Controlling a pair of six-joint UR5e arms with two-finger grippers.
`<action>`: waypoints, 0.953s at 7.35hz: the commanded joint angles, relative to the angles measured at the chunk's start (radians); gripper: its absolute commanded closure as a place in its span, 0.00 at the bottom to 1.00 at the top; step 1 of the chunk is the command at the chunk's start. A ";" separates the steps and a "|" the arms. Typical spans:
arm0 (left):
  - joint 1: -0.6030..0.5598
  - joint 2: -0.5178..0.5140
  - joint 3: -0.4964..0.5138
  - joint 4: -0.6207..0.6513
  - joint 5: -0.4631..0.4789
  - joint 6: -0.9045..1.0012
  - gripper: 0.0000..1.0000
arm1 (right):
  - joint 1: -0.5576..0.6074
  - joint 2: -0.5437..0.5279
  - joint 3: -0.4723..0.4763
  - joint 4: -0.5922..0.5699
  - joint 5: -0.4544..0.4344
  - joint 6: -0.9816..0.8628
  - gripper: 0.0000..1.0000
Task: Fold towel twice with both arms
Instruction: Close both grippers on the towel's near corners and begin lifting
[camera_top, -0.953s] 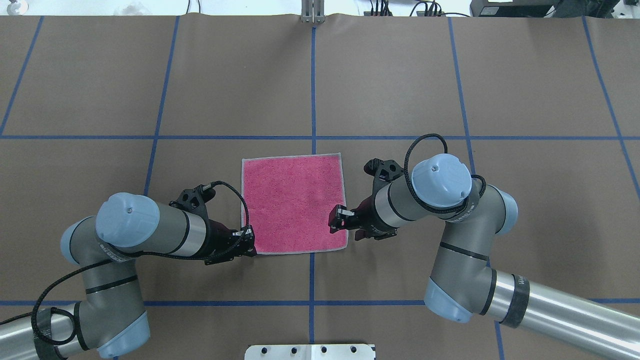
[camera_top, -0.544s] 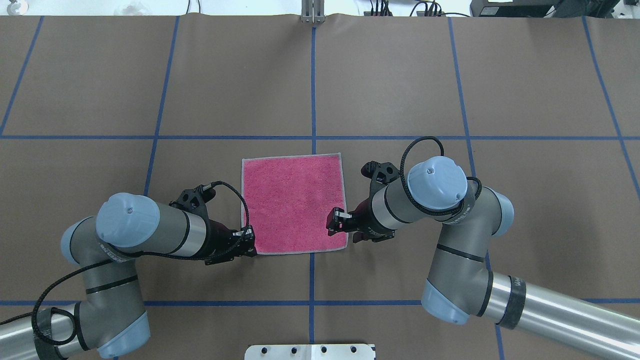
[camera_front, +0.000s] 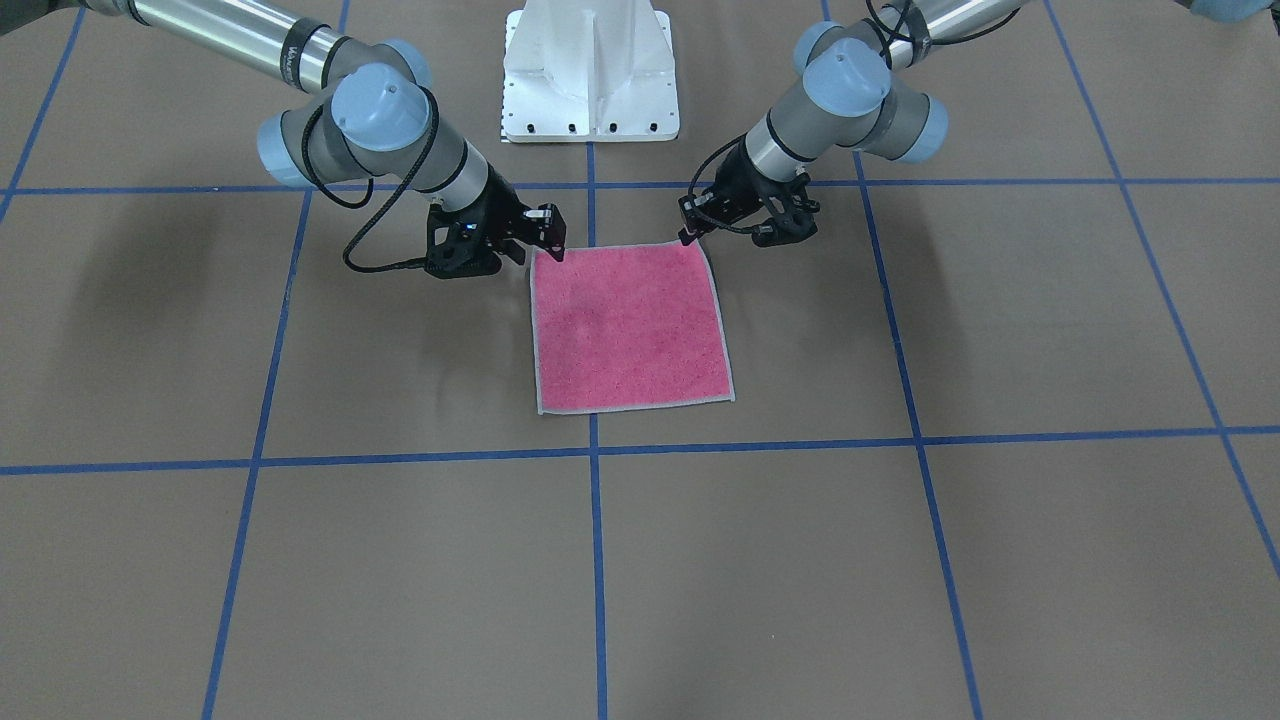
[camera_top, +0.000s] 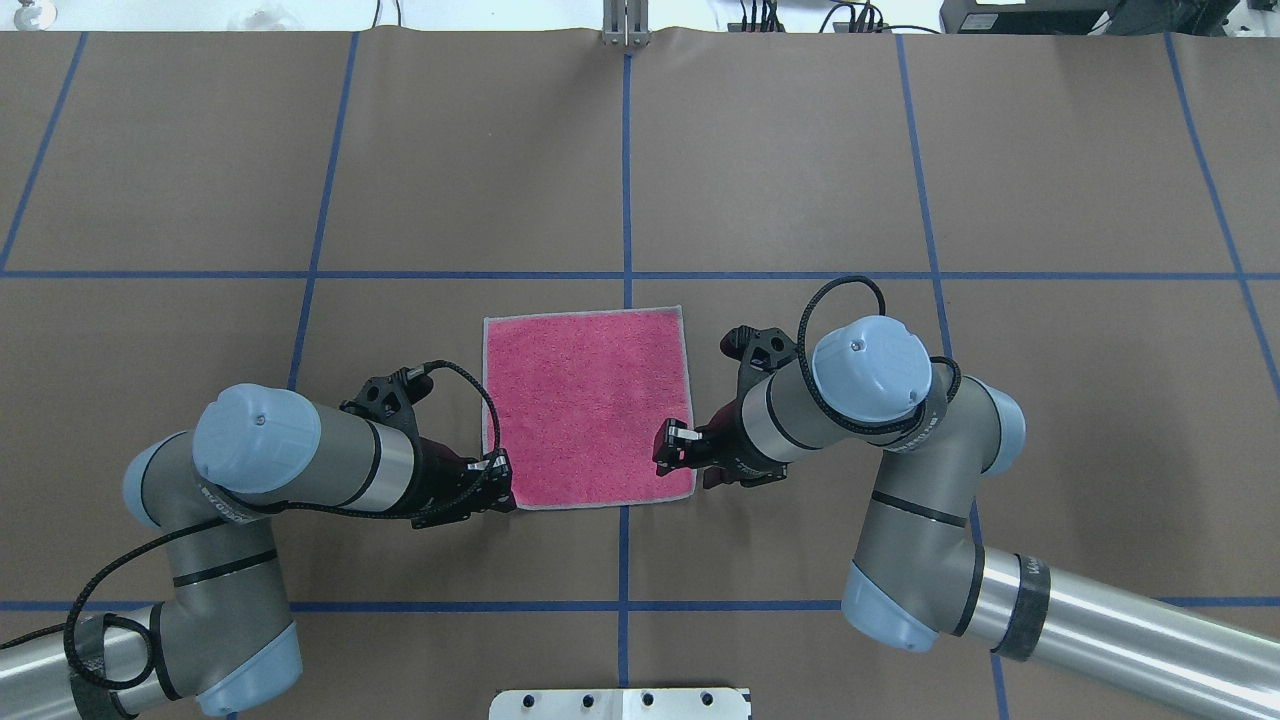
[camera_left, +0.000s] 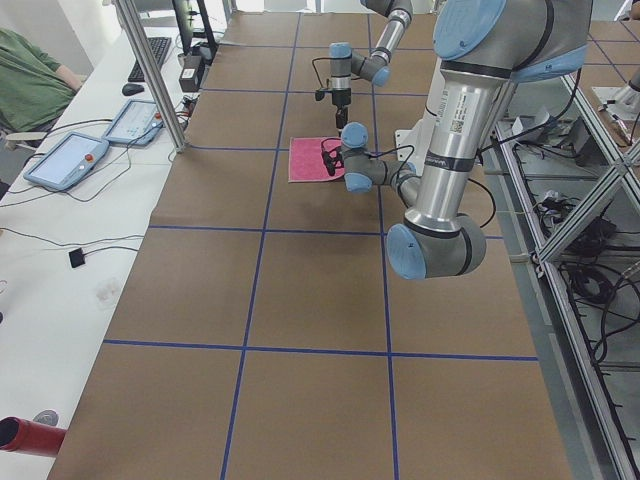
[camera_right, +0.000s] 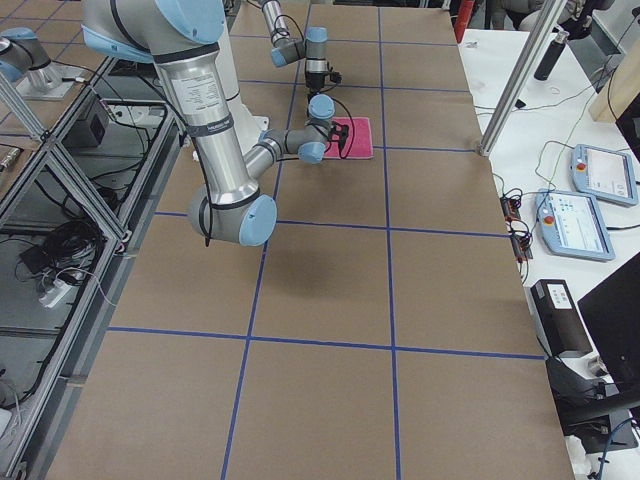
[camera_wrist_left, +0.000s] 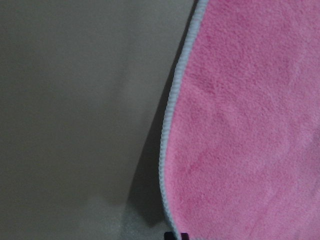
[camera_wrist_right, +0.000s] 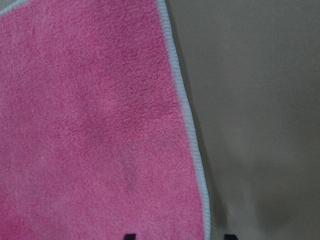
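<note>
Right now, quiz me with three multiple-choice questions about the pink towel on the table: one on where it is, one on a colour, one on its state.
1. Where does the pink square terry-cloth towel lie?
A) between the black two-finger left gripper and right gripper
B) far beyond both grippers
C) hanging from one gripper

2. What colour is its stitched border?
A) blue
B) light grey
C) black

3. What state is it in?
A) folded in half
B) bunched up
C) spread flat, unfolded

Answers:
1 A, one gripper flanks each side.
2 B, the wrist views show a pale grey edge.
3 C, one full square layer lies on the brown table.
</note>
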 joint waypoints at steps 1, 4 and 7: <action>0.000 0.000 0.001 0.000 -0.001 0.000 1.00 | -0.004 0.000 -0.002 0.000 0.000 0.000 0.40; 0.000 0.000 0.001 0.000 0.001 0.000 1.00 | -0.005 0.002 -0.026 0.001 0.000 -0.005 0.45; 0.000 0.001 0.001 0.000 0.001 0.000 1.00 | -0.005 0.008 -0.026 0.003 0.000 0.001 0.77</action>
